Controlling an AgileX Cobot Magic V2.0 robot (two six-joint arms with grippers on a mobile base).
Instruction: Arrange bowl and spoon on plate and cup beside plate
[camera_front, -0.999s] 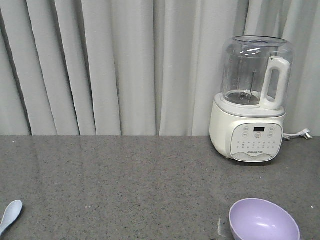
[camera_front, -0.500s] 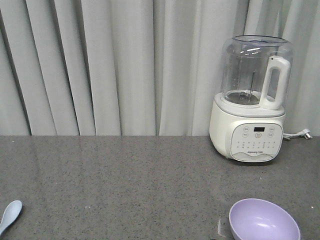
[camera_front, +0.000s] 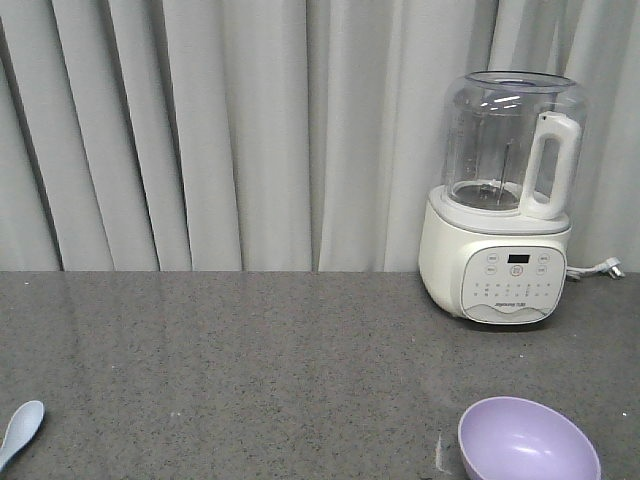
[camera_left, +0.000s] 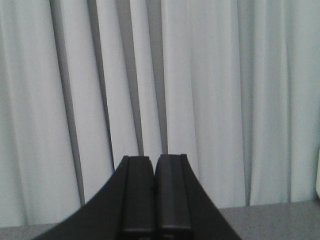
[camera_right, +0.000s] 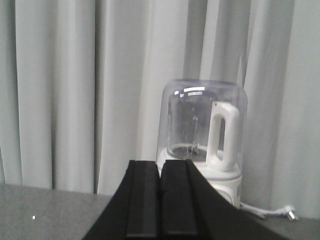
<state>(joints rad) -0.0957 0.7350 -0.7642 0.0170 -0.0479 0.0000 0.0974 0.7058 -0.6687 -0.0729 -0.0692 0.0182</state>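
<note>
Bowl (camera_front: 528, 442), smooth plain lavender and round, sits at the near edge of the speckled grey counter (camera_front: 250, 360), toward its right corner. The pale blue spoon (camera_front: 20, 430), glossy with an oval scoop, lies at the near left corner. A white blender (camera_front: 497, 255) with a clear jar stands at the far edge before pleated curtains (camera_front: 200, 130). The left gripper (camera_left: 155, 162) and right gripper (camera_right: 160, 167) each press flat black fingers together, holding nothing.

The left claw (camera_left: 154, 165) has its black fingers pressed together; grey curtain (camera_left: 210, 100) hangs behind.
</note>
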